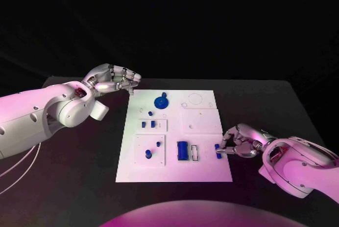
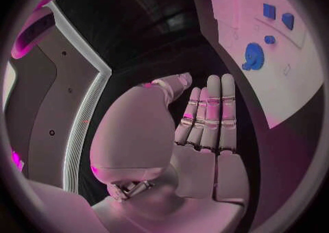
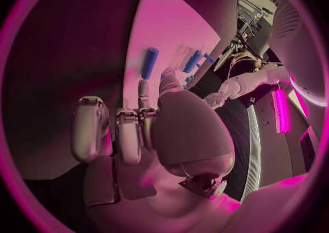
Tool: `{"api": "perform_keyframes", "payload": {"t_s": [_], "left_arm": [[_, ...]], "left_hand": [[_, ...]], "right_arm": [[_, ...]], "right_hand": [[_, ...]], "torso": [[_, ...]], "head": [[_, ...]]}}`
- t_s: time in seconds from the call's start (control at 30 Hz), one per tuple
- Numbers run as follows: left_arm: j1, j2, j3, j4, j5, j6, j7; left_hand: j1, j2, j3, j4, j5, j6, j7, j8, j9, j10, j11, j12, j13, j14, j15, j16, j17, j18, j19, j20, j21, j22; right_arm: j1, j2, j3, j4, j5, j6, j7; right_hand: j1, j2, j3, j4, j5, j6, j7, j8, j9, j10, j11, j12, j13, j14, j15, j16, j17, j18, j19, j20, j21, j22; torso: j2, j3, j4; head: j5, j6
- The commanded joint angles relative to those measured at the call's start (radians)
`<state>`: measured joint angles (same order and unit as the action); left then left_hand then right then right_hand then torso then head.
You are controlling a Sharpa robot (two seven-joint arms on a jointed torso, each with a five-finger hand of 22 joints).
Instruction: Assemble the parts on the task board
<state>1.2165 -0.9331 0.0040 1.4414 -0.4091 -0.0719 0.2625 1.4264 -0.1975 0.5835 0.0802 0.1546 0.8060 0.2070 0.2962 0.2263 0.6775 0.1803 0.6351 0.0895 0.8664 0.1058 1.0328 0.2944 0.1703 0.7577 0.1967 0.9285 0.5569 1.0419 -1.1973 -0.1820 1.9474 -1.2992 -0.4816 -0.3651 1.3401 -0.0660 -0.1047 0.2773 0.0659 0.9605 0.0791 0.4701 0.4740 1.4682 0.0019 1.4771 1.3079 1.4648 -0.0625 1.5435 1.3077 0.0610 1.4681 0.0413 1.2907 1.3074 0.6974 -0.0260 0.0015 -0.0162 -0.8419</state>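
On the black desk [image 1: 78, 188] the white task board [image 1: 205, 173] lies between your arms, bare margin all round it. Your left robot hand [image 1: 113, 79] hovers off the board's far left corner, fingers curled on nothing. Your right robot hand [image 1: 239, 143] sits at the board's right edge, fingertips closing on a small blue peg [image 1: 218, 151]; whether they grip it, you cannot tell. It looks light, rigid and slippery: pinch mid-shaft.
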Motion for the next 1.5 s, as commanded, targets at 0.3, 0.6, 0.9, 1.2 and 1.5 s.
{"api": "perform_keyframes", "payload": {"t_s": [0.3,0.6,0.9,1.2,1.5], "left_arm": [[0.0,-0.002,0.0,0.005,0.008,0.004,0.013],[0.0,-0.004,0.0,0.005,0.008,0.006,0.012],[0.0,-0.004,0.0,0.005,0.008,0.007,0.011],[0.0,-0.004,0.0,0.007,0.008,0.01,0.009],[0.0,-0.003,0.0,0.006,0.008,0.009,0.008]], "left_hand": [[-0.001,-0.004,0.0,0.001,0.005,-0.007,0.026,0.004,-0.002,-0.008,-0.001,0.006,-0.001,-0.006,0.0,0.006,0.001,0.013,0.004,0.003,-0.003,-0.002],[-0.001,-0.004,0.0,0.001,0.005,-0.007,0.026,0.004,-0.002,-0.008,-0.001,0.006,-0.001,-0.006,0.0,0.006,0.001,0.013,0.004,0.003,-0.003,-0.002],[0.0,-0.004,0.001,0.0,0.005,-0.007,0.026,0.005,-0.002,-0.008,-0.001,0.007,-0.002,-0.007,0.0,0.006,0.001,0.014,0.005,0.002,-0.003,-0.002],[0.0,-0.004,0.001,0.0,0.005,-0.007,0.026,0.005,-0.002,-0.008,-0.001,0.007,-0.002,-0.007,0.0,0.006,0.001,0.014,0.005,0.002,-0.003,-0.002],[0.002,-0.003,0.001,-0.001,0.005,-0.007,0.026,0.006,-0.002,-0.009,-0.001,0.008,-0.002,-0.007,0.0,0.006,0.001,0.014,0.005,0.002,-0.004,-0.002]], "right_arm": [[-0.027,0.033,0.0,-0.02,-0.071,0.041,-0.062],[-0.039,0.053,0.0,-0.027,-0.127,0.07,-0.091],[-0.046,0.077,0.0,-0.036,-0.211,0.074,-0.135],[-0.047,0.085,0.0,-0.034,-0.251,0.097,-0.16],[-0.046,0.08,0.0,-0.013,-0.224,0.05,-0.158]], "right_hand": [[0.003,-0.005,-0.008,0.006,0.002,0.008,0.002,0.003,0.006,0.041,0.004,-0.006,0.177,0.086,0.004,-0.005,0.167,-0.008,0.022,0.008,-0.006,0.192],[-0.001,-0.012,-0.012,0.01,0.003,0.017,-0.002,0.009,0.015,0.04,0.001,-0.007,0.176,0.086,0.003,-0.005,0.168,-0.008,0.021,0.007,-0.007,0.192],[0.092,0.002,0.06,-0.003,0.009,0.017,-0.011,0.004,0.035,0.04,-0.007,-0.009,0.176,0.086,-0.006,-0.007,0.167,-0.007,0.021,0.0,-0.009,0.192],[0.163,-0.038,0.196,-0.007,0.008,0.035,-0.015,-0.019,0.044,0.04,-0.012,-0.012,0.177,0.086,-0.01,-0.007,0.168,-0.008,0.022,-0.005,-0.009,0.192],[0.17,-0.04,0.35,-0.01,0.009,0.052,-0.024,-0.04,0.048,0.044,-0.02,-0.008,0.183,0.087,-0.016,-0.006,0.172,-0.009,0.025,-0.011,-0.003,0.194]], "torso": [[0.0,0.0003,-0.0003],[0.0,0.0008,-0.0014],[0.0,0.0009,-0.0001],[-0.001,0.0004,-0.0006],[-0.001,0.0006,-0.0009]], "head": [[0.006,-0.003],[0.009,-0.003],[0.011,-0.002],[0.01,-0.001],[0.012,0.001]]}}
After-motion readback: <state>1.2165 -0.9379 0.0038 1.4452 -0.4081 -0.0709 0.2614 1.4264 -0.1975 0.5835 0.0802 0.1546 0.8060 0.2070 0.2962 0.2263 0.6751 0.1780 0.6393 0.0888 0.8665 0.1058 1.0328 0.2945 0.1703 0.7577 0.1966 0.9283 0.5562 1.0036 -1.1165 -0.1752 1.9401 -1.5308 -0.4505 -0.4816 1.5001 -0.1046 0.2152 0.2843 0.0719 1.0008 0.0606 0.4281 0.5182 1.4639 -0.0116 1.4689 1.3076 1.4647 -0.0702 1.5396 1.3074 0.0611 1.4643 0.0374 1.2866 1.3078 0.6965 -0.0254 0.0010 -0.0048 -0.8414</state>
